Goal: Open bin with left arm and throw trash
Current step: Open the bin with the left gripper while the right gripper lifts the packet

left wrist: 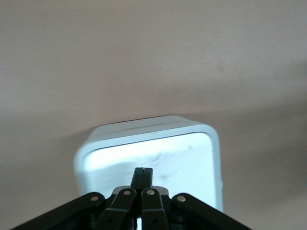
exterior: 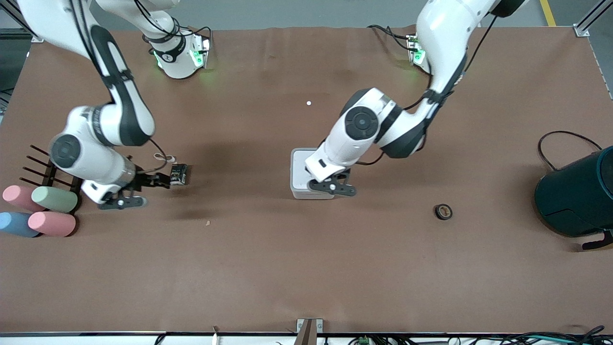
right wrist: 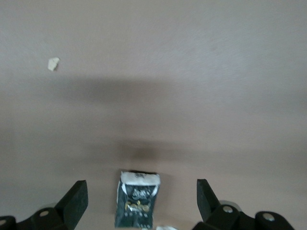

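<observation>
Left gripper [left wrist: 142, 173], fingers pressed together, moves above the bin [exterior: 300, 173] lid, about to open it; right gripper [right wrist: 142, 201], fingers spread, hovers over the packet [right wrist: 137, 199]; next, grasp it

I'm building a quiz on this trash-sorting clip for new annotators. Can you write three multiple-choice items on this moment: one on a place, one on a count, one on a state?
1. What is the left gripper over?
A. the small square white-grey plastic bin
B. the black tape ring with tan core
C. the big dark teal cylinder

2. How many pastel cylinders lie at the right arm's end of the table?
A. two
B. four
C. six

3. How do the right gripper's fingers stand?
A. shut on the black foil packet
B. shut on nothing
C. open, either side of the packet

Answers: 1 A, the left wrist view shows its shut fingers above the bin's closed flat white lid. 2 B, two pink, one green, one blue. 3 C, the right wrist view shows the fingers wide apart with the packet lying between.
</observation>
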Tool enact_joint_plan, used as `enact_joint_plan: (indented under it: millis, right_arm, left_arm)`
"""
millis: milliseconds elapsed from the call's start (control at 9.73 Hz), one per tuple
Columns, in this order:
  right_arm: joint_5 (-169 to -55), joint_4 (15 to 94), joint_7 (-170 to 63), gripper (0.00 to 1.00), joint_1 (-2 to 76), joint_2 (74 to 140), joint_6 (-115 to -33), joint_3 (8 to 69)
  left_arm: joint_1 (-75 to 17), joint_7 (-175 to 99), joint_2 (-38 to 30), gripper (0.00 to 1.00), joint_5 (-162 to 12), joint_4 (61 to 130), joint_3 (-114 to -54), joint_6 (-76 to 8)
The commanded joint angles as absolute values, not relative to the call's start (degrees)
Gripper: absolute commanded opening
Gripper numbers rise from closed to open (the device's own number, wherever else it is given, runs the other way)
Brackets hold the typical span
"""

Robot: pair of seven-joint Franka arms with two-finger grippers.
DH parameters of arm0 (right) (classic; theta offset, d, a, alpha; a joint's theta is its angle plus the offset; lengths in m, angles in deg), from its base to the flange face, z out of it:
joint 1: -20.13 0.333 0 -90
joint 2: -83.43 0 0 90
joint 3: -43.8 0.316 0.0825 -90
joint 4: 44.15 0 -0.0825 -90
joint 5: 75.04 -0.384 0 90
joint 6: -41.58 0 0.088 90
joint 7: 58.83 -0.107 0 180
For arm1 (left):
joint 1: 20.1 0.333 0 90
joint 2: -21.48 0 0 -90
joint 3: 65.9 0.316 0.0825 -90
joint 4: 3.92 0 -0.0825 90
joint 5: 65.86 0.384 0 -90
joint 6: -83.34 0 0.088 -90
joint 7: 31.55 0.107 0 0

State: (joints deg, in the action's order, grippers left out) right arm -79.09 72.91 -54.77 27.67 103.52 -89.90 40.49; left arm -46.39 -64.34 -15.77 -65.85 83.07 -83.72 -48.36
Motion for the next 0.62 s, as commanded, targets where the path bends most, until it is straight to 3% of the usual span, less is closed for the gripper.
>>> enact_joint_plan:
  millis: [0, 308, 514]
  right_arm:
    - [-80.3, 78.7, -54.6, 1.0, 27.7, 102.9, -96.0, 40.4]
    - [-80.4, 82.4, -54.6, 1.0, 28.0, 103.6, -99.4, 40.5]
    - [-80.5, 82.8, -54.8, 1.0, 28.2, 105.8, -98.8, 40.7]
  left_arm:
    - [-47.3, -65.6, -18.8, 0.0, -63.8, 81.2, -83.4, -51.6]
    - [-46.6, -65.6, -18.8, 0.0, -61.6, 82.6, -83.1, -51.6]
    - [-43.3, -63.6, -14.1, 0.0, -60.3, 81.8, -83.0, -41.0]
